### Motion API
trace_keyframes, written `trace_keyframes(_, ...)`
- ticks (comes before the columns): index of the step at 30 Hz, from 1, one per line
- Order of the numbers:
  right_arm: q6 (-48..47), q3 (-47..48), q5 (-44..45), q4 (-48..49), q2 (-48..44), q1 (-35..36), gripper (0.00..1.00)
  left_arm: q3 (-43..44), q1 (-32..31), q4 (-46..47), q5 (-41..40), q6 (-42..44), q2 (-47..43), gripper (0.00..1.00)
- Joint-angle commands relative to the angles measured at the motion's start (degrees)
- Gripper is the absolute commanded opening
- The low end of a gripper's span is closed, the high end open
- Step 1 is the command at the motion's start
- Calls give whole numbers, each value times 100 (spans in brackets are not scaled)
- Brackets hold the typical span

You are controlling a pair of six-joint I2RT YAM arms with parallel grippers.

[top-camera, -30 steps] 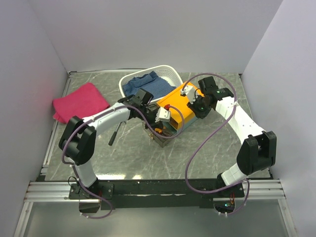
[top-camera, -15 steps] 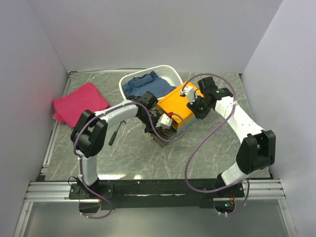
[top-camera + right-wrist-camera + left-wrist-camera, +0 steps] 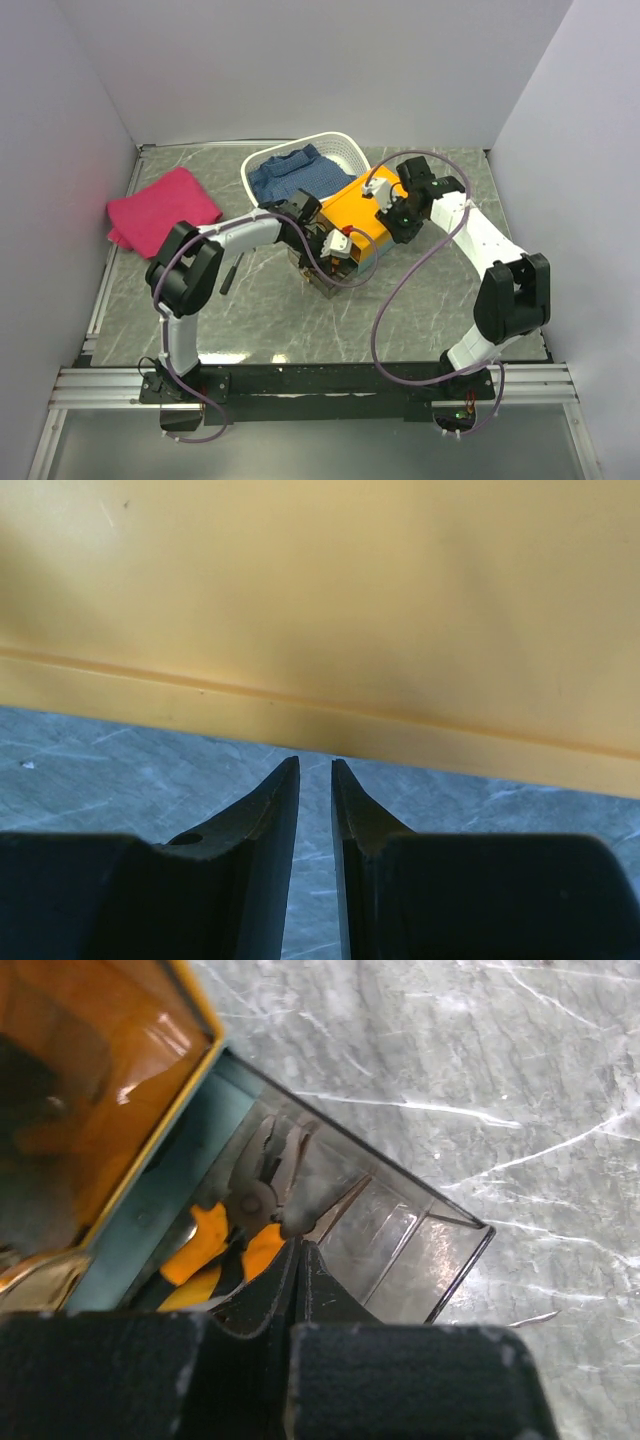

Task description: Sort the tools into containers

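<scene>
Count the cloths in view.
2: a pink cloth on the table at far left; a blue cloth inside the white basket. More could be hidden under it.

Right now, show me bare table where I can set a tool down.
Widest bare table: the near strip in front of the clear drawer. Also open: the gap between pink cloth and white basket. Crowded: around the orange-yellow box, where the left arm and right arm meet.
</scene>
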Motion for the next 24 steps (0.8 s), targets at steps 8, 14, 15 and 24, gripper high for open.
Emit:
trace_keyframes(8,-41,262,17,50,-51,-39,27,412,754,-1276,392,23,-1413,33)
trace_keyframes(14,-14,446,8,111,-139,-47,27,-878,1799,-1475,-416,-132,-2661,49)
trace_keyframes(15,-14,507,52,164,-174,-39,27,-1063,2140,-1029,-748,-769,-2906,50)
trace_keyframes(24,381,1613,175,332,229,-47,39,-978,3039,-83,-3106,-4761,-1917,55)
